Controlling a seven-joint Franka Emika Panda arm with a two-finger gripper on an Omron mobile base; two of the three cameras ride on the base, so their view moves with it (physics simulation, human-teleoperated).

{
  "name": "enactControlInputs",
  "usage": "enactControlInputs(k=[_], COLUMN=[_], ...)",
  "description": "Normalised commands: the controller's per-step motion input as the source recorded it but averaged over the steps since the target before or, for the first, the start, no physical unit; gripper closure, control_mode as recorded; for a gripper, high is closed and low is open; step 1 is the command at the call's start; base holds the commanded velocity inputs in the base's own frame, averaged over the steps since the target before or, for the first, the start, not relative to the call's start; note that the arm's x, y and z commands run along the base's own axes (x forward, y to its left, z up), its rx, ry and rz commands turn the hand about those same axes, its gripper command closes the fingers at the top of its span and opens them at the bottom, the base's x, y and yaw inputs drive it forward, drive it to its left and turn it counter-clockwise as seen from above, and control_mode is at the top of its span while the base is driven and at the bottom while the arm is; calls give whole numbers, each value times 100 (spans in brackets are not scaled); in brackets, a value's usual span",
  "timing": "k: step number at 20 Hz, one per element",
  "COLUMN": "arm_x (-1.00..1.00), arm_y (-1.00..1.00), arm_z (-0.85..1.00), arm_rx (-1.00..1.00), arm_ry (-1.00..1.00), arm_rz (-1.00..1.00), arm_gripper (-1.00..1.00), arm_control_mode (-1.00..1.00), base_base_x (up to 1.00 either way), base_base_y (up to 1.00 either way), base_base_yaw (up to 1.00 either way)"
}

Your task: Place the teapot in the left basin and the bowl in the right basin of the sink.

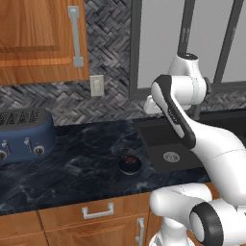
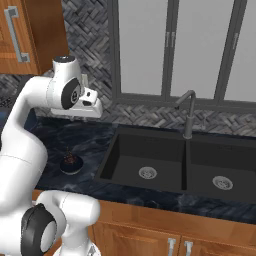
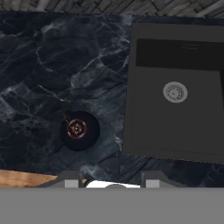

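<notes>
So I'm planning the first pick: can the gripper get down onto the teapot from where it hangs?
Probably yes. The teapot stands alone on the dark counter, left of the left basin; the gripper hangs above with nothing between them.

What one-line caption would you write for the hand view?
Looking down from the hand: the teapot sits on dark marble counter beside the left basin.
</notes>
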Motion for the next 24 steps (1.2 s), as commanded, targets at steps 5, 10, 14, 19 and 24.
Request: enactControlInputs(k=[5,10,14,19,24], arm_x=[-3,-9,-9,-7,-2], arm_y=[1,6,11,15,12], arm_z=[-1,-2,-3,-6,-13], arm_rx=[0,0,0,0,0], arm_ry=[-2,-6,-2,0,6], arm_rz=[0,0,1,1,1], arm_gripper=[-100,-100,-100,-100,-100], arm_control_mode=[-100,-100,-100,-100,-100], base_base_x=[0,0,0,0,0], base_base_y=[0,0,0,0,0], base_base_yaw=[0,0,0,0,0])
